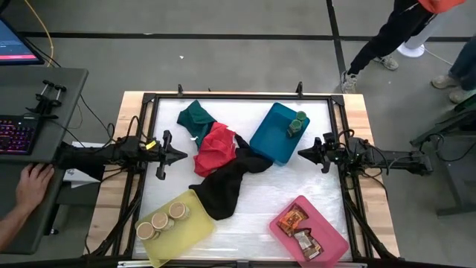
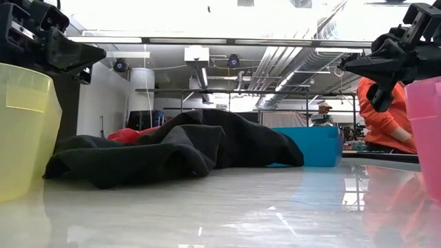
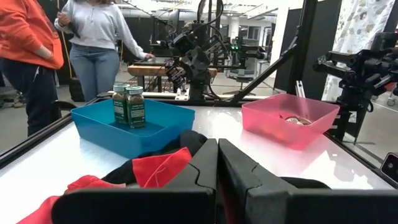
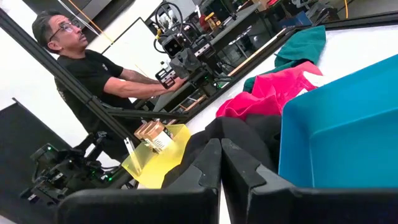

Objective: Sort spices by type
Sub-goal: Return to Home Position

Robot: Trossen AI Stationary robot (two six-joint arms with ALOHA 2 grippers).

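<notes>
Room is showing exposed ducts and pipes overhead in the low view. Two people are standing past the far side, one in orange (image 3: 28, 37) and one in a grey top (image 3: 99, 28), both cut off by the frame. A third person (image 4: 87, 74) in black is sitting beyond the left arm's side. A hand (image 1: 30, 186) is resting on a side desk near a keyboard (image 1: 16, 138).

The white glossy counter (image 1: 253, 216) is reflecting the ceiling lights. The left arm is hanging over the counter's left edge and the right arm over its right edge, well apart, both pointing inward. Left end effector (image 1: 181, 155): fingers are pressing together, gripping nothing. Right end effector (image 1: 303, 152): same, fingers closed tight, empty.

The black cloth (image 1: 223, 186) is sprawling across the middle, overlapping the red cloth (image 1: 216, 145) and touching the blue tray (image 1: 269, 141). In the low view it is blocking most of the red cloth and all of the green cloth (image 1: 195, 117). The yellow tray (image 1: 195, 223) is sitting at the left-arm corner nearest the low camera and the pink tray (image 1: 327, 227) at the right-arm corner. The low view is cropping both and hiding their contents.

Three tan-lid jars (image 1: 160, 221) are standing upright in the yellow tray. Two green-lid jars (image 3: 129, 106) are standing side by side in a corner of the blue tray. Two brown-and-orange packets (image 1: 291, 219) are lying flat in the pink tray, print too small to read.
</notes>
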